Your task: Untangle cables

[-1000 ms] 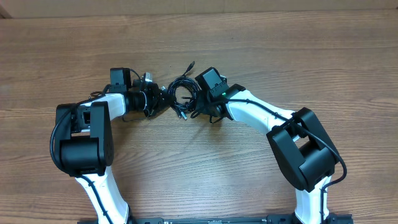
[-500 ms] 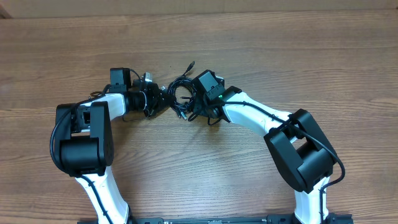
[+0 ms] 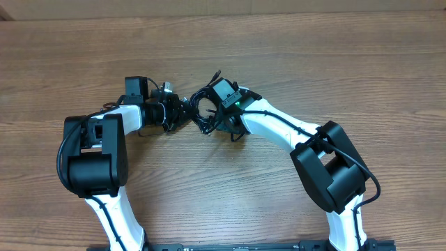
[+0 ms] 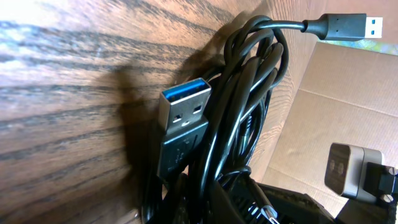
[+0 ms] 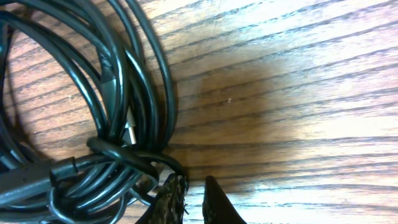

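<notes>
Here the cables (image 3: 201, 106) are pinched by the closed left gripper (image 3: 182, 111); the right gripper (image 5: 194, 198), nearly closed, must be seated on one strand.

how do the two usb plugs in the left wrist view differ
The near USB plug fills the middle of the left wrist view, its blue-lined metal mouth open toward the camera; the far USB plug looks smaller and is seen side-on. The near one lies against the cables over the table; the far one sticks out clear of the coil. Both have black bodies and metal shells; only the near one shows a blue insert.
</notes>
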Controlling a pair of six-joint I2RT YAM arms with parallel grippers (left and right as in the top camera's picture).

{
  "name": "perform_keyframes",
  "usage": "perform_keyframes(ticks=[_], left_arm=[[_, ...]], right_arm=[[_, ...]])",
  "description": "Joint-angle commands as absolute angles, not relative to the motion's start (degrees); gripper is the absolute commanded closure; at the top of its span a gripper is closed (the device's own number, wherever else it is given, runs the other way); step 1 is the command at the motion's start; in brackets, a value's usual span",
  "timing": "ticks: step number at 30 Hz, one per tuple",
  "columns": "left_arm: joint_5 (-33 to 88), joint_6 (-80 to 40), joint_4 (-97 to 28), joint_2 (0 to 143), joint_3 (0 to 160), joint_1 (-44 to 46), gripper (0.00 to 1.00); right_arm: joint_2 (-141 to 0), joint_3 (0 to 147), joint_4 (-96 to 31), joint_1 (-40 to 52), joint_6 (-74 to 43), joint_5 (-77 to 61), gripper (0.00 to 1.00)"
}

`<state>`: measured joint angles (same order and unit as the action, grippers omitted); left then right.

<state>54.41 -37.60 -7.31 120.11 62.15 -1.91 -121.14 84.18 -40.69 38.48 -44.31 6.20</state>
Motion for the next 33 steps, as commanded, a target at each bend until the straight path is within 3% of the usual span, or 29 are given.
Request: perform_keyframes(ticks=[1, 16, 20, 25, 33], left_arm=[[51.05, -39.00, -7.88, 120.38, 60.95, -4.01, 0.96], [52.66, -37.71, -10.04, 120.38, 60.93, -9.91, 0.96], [56.10, -34.98, -9.19, 120.38, 60.93, -9.69, 0.96], [62.35, -28.84, -7.33, 120.38, 60.93, -9.34, 0.95], [72.05, -25.45, -1.10, 120.38, 60.93, -9.41, 0.91]], right_arm=[[-123.37, 83.72, -43.35, 37.91, -44.36, 11.75, 0.89], [-123.39, 83.70, -44.64, 30.17, -45.52, 6.55, 0.84], [-123.39, 83.79, -38.35, 30.13, -31.03, -5.04, 0.71], [-123.39, 83.77, -32.08, 28.84, -22.24, -20.53, 0.62], [-123.42, 83.59, -31.09, 28.56, -15.99, -30.28, 0.60]])
